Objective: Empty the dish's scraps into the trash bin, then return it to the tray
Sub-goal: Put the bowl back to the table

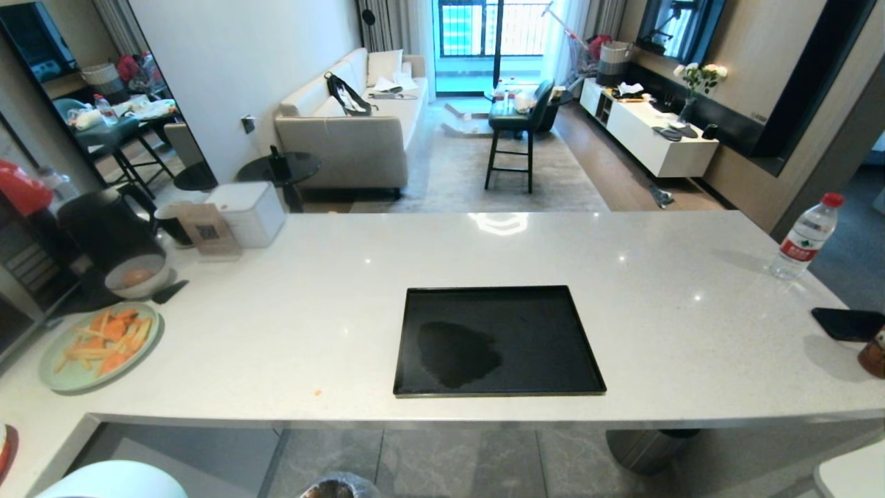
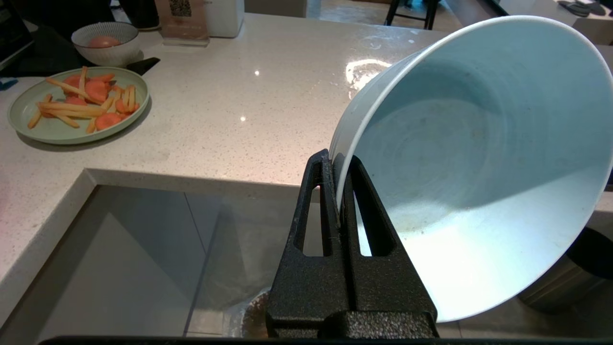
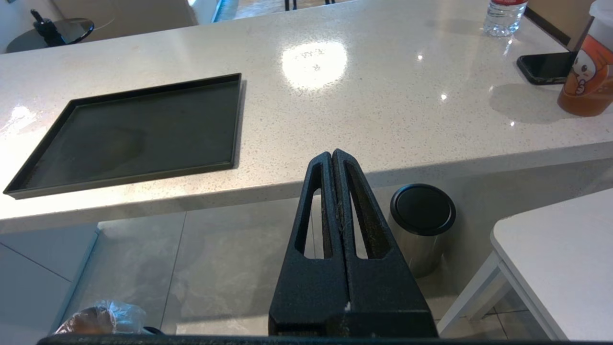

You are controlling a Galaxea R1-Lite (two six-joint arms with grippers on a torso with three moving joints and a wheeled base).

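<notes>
we count one tray, bare and black, lying flat on the pale worktop near its front edge. one dish is off the tray: our left pincer pinches its rim between closed fingers and holds it tilted on edge, its inside bare of scraps, out past the worktop's front edge and over the floor. one trash bin with its crinkly bag peeks in at 6 o'clock of the head view, below the worktop edge. our right pincer is pressed together on nothing, held level before the worktop edge, with one black-topped steel cylinder on the floor just beyond it. at 9 o'clock from the tray we see one green plate heaped with orange and yellow pieces, and one speckled bowl behind it. at 3 o'clock, well apart, stand one water bottle and one phone. bare worktop surrounds the tray on every side.
</notes>
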